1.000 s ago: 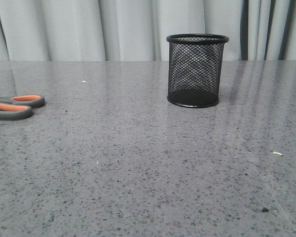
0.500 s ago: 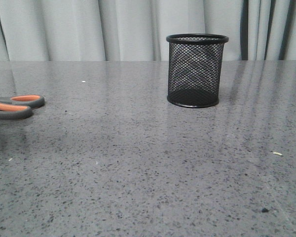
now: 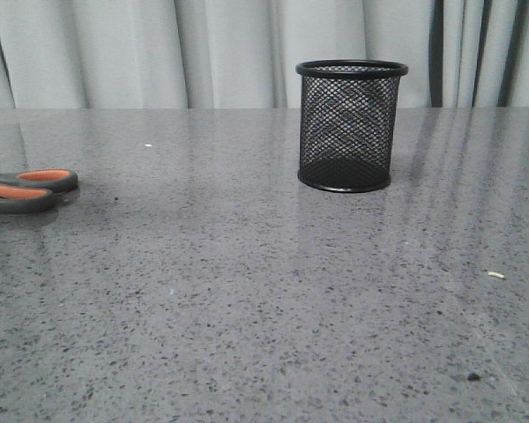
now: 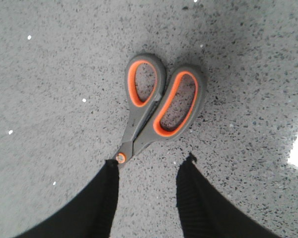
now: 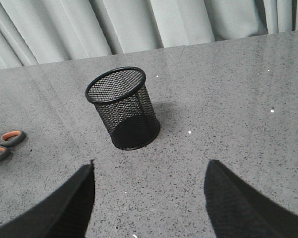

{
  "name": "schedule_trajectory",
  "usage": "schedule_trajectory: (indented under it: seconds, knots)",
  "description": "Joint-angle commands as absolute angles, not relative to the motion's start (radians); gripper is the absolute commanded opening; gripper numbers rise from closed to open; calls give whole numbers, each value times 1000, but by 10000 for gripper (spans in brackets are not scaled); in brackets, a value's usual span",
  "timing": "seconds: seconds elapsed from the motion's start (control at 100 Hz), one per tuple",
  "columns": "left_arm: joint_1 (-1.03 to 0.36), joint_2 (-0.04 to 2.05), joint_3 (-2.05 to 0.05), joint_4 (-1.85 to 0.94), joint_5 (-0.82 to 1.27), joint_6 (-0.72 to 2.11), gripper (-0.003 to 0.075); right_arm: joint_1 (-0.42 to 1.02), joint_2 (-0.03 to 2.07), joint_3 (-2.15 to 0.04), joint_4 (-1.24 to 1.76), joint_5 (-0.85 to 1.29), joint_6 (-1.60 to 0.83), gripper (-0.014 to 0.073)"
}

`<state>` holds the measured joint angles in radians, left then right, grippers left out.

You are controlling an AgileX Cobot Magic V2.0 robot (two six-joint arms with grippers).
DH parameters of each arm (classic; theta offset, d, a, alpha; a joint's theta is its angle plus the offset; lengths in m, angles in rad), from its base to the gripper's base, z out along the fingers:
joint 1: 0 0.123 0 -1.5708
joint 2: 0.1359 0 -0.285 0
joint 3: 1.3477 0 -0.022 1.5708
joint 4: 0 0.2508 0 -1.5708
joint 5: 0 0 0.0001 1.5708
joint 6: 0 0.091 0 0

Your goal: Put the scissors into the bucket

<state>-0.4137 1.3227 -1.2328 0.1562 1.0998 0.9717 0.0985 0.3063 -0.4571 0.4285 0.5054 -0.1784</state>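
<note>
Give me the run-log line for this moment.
phase: pre-grasp | left claw: open above scissors | right claw: open, facing bucket | bucket: upright, empty

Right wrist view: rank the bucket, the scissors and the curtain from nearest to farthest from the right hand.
1. The bucket, upright on the table just ahead of the open right hand.
2. The scissors, flat on the table at the view's edge, only the handles showing.
3. The curtain, hanging behind the table's far edge.
</note>
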Motion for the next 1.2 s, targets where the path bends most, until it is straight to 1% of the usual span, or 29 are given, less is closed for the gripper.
schedule_trajectory:
  seconds: [0.0, 0.09, 0.22, 0.32, 0.42, 0.47, 0.58, 0.74, 0.94, 1.19]
  knots:
    - [-328, 1315, -1296, 14, 1123, 1161, 243, 104, 325, -494, 434, 432, -199, 416]
    - [-237, 1335, -1317, -85, 1186, 1342, 244, 119, 325, -494, 434, 417, -201, 416]
    - [-174, 1358, -1318, -148, 1185, 1417, 262, 127, 325, -494, 434, 399, -201, 416]
    - [-167, 1391, -1318, -171, 1153, 1449, 323, 127, 325, -492, 434, 396, -201, 416]
    - [-167, 1438, -1319, -216, 1148, 1533, 414, 127, 325, -492, 432, 396, -201, 416]
    - [-167, 1467, -1320, -218, 1148, 1567, 430, 127, 325, -492, 432, 396, -201, 416]
    - [-163, 1530, -1320, -201, 1159, 1618, 431, 129, 325, -492, 425, 405, -201, 416]
    - [-161, 1607, -1362, -141, 1168, 1620, 430, 149, 325, -492, 425, 424, -201, 416]
    - [-161, 1649, -1410, -143, 1176, 1620, 430, 168, 325, -492, 418, 434, -201, 416]
    - [-159, 1712, -1410, -107, 1217, 1620, 430, 168, 325, -492, 418, 443, -201, 416]
